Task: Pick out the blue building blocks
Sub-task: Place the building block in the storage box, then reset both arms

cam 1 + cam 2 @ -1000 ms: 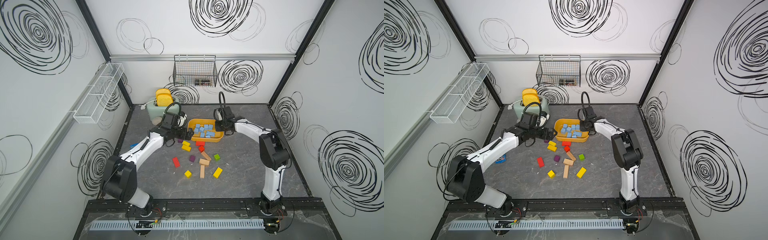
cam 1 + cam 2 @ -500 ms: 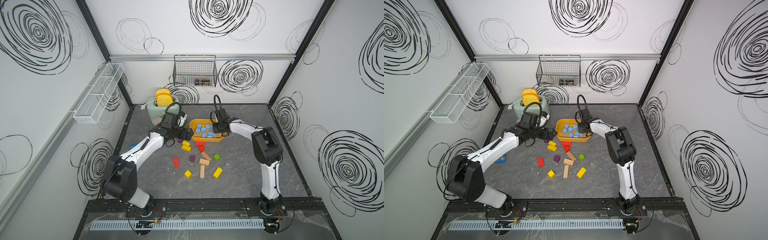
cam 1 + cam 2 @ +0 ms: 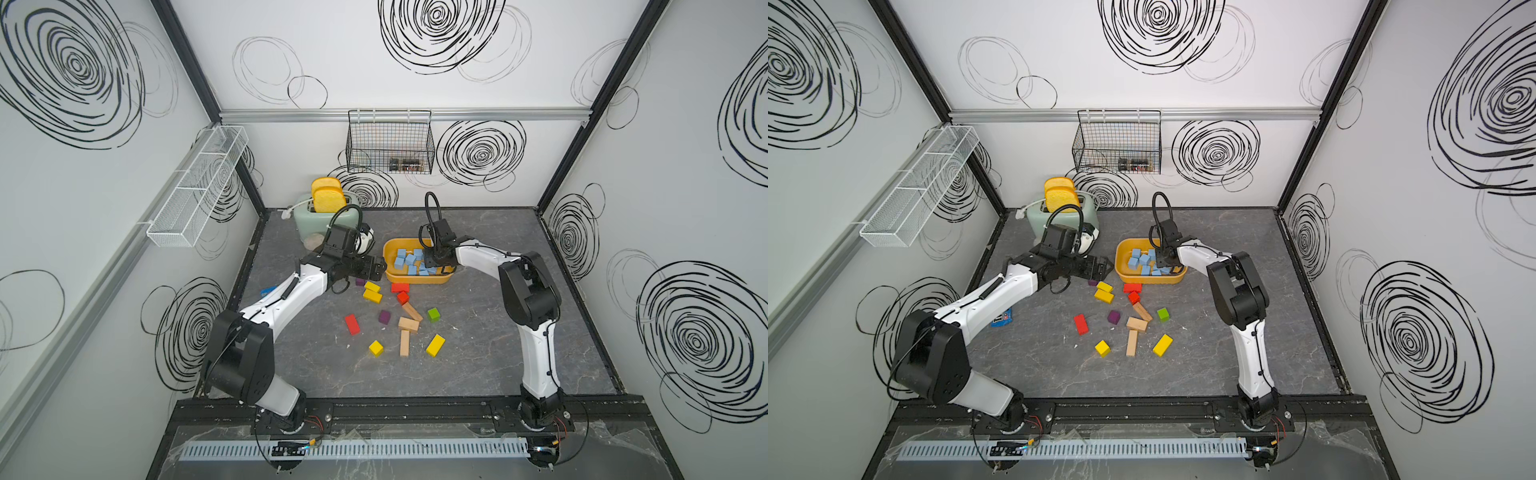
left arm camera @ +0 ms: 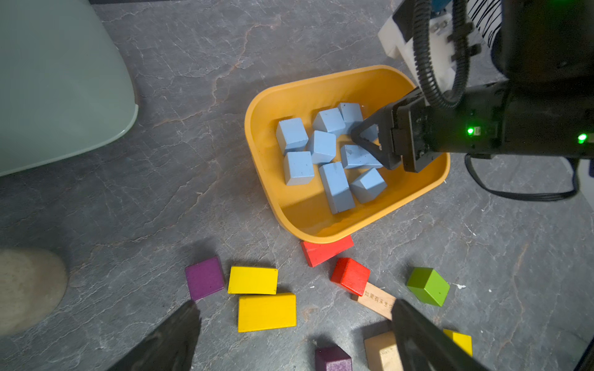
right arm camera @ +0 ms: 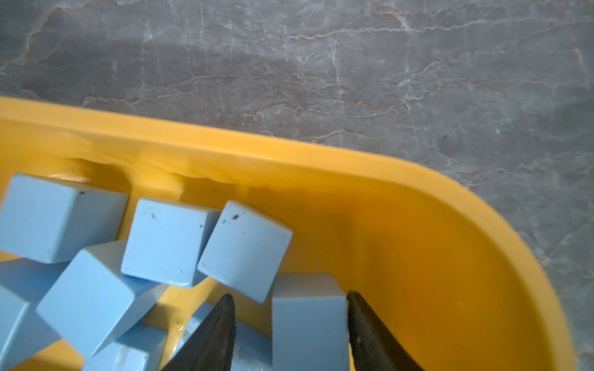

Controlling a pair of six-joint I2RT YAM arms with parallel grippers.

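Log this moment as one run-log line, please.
left gripper: open, empty | right gripper: open, one blue block between jaws, over yellow tray | blue building blocks: in tray, none visible on table

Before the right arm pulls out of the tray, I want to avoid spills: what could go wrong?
The blue block sits between the fingers of the right end effector, one finger against it; lifting could drag it along.
The other blue blocks lie heaped and tilted close by; a sideways exit might knock them or shove the tray.
The left end effector hangs open near the tray; the arms could bump.
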